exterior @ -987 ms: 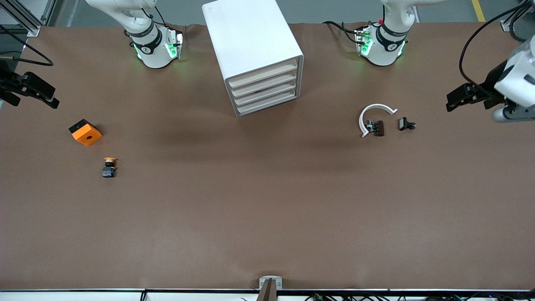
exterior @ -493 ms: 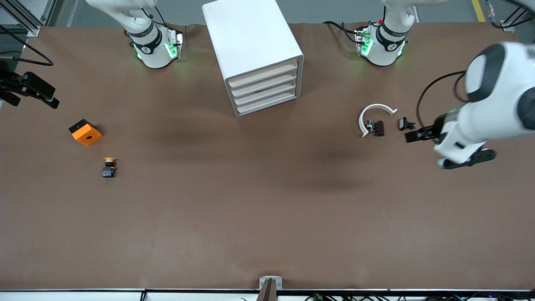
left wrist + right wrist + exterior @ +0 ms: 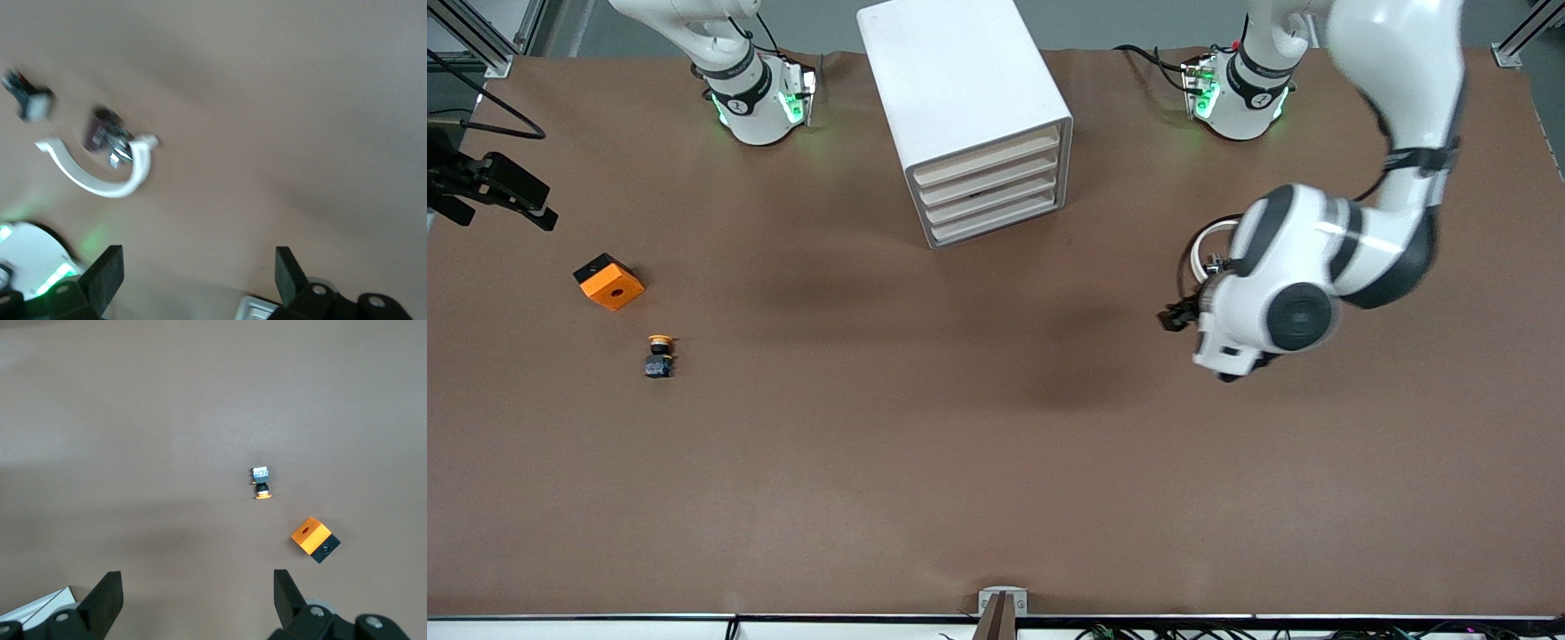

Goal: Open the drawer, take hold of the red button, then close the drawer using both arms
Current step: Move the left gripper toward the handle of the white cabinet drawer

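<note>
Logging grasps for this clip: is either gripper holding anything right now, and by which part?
Nothing is held. The left gripper and right gripper are both open and empty.

White cabinet [image 3: 960,98], cream drawer fronts [image 3: 989,185]; brown table [image 3: 996,444]; orange cube [image 3: 608,282]; yellow-orange-capped button [image 3: 659,355].

Cabinet [image 3: 969,107]: one, with four drawers [image 3: 989,185]. Arms: two, each with one gripper, left [image 3: 197,267] and right [image 3: 197,587]. Orange cube [image 3: 609,282]: one. Yellow-capped button [image 3: 660,355]: one. White curved piece [image 3: 100,175]: one. Small dark parts [image 3: 107,137]: two.
</note>
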Robot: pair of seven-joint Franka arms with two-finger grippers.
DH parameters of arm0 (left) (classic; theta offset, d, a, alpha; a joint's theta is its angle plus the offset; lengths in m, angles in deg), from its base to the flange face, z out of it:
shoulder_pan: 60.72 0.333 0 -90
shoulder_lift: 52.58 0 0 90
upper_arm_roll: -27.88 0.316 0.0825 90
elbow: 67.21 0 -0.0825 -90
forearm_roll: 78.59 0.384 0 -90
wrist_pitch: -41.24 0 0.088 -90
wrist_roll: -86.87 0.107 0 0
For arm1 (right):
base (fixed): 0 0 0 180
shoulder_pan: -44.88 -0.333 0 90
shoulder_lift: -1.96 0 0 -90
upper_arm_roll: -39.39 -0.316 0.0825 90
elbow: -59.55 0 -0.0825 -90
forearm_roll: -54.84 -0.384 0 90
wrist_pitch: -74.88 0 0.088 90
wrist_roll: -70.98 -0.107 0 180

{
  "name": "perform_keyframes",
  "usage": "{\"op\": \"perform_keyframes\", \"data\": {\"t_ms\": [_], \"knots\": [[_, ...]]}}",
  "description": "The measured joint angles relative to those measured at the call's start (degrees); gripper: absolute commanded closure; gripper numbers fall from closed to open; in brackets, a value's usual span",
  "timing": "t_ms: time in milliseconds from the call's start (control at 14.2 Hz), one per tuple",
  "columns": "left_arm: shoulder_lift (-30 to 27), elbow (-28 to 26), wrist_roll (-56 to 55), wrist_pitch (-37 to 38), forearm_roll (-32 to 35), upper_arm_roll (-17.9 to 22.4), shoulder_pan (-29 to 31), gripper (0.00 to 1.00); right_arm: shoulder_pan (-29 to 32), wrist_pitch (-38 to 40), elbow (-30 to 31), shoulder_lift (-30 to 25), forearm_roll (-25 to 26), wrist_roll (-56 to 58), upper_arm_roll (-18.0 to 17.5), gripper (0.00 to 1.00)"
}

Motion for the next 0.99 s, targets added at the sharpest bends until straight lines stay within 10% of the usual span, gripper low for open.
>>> {"op": "perform_keyframes", "data": {"t_ms": [634, 987], "knots": [[6.04, 1.60, -31.53, -1.99, -22.53, 0.00, -6.64, 0.00, -0.12, -2.18, 0.02, 0.53, -0.04, -0.14, -0.01, 0.00], [6.80, 1.70, -52.47, -0.16, -23.94, -0.01, -9.49, 0.00, -2.97, -3.64, 0.04, 1.45, -0.18, -0.36, -0.09, 0.00]]}}
